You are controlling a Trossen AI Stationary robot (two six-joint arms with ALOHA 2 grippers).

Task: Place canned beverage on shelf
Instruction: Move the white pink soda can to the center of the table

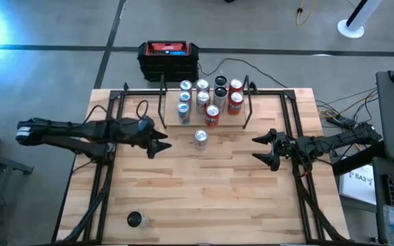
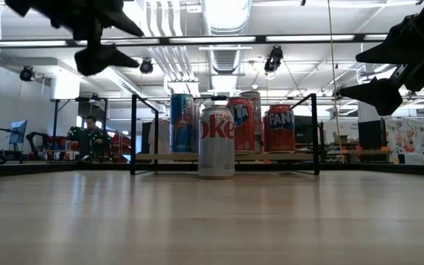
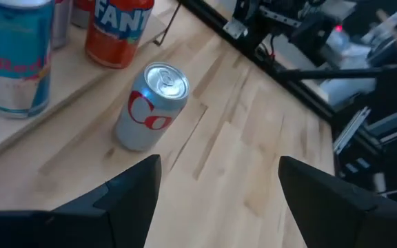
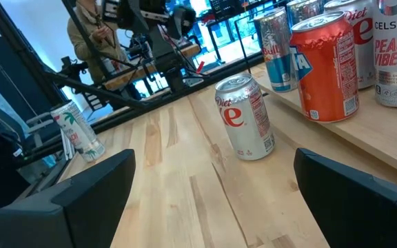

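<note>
So the silver Diet Coke can (image 1: pixel 200 139) is standing upright on the light wood surface (image 1: pixel 211 191), just in front of the low wood-board shelf with thin black posts (image 1: pixel 204 109), not on it yet. The left tool (image 1: pixel 160 143) is hovering off to one side of it, jaws apart and holding nothing; the right tool (image 1: pixel 264 150) is hanging on the other side, spread wide and empty too. The top-down and right wrist cameras are showing another can lying near the front edge (image 1: pixel 136 219). The right wrist camera is catching a person (image 4: pixel 92 31) past the surface.
</note>
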